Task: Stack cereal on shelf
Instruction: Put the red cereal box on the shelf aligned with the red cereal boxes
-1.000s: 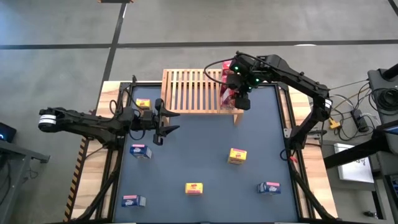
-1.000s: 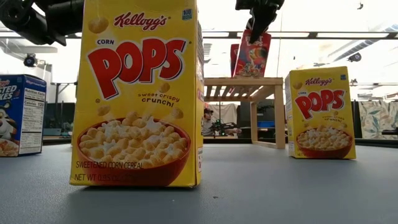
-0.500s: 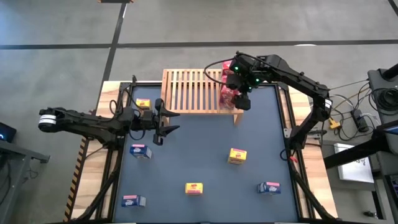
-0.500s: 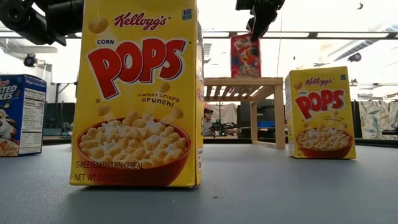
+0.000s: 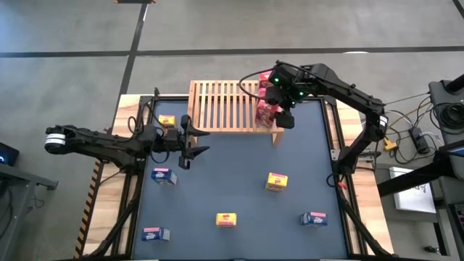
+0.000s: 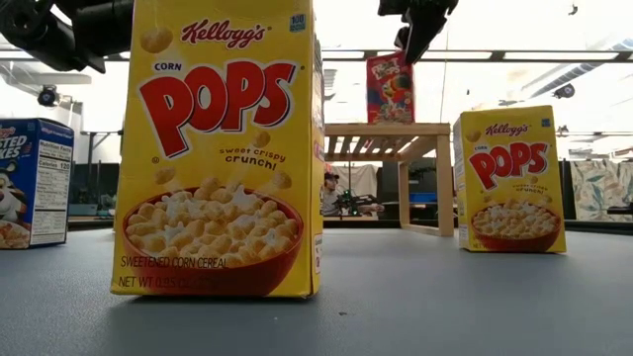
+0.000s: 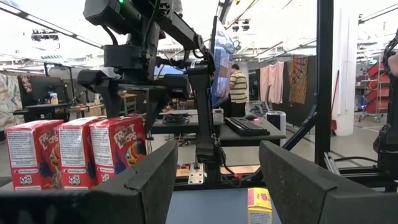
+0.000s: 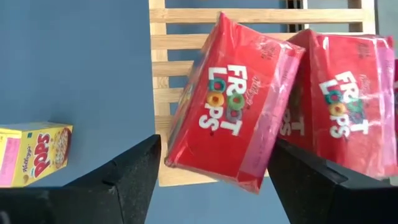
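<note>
High view looks straight down on the whole table (image 5: pixel 239 163); low view sits at tabletop level, close behind a yellow box (image 6: pixel 220 148). Both wrist views, one level, one looking down, share the red boxes (image 7: pixel 74 152) on the shelf (image 8: pixel 163 68)

Shelf (image 5: pixel 225 106), upper centre of the high view: pale bare wood slats; red boxes (image 8: pixel 233 124): glossy printed card; table (image 5: pixel 232 181): matt dark blue; arms (image 5: pixel 341 87): matt black.

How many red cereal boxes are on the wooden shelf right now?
3. The left wrist view shows the red boxes in a row on the shelf: first, second, third. From above they merge into one red cluster under the right end effector.
</note>
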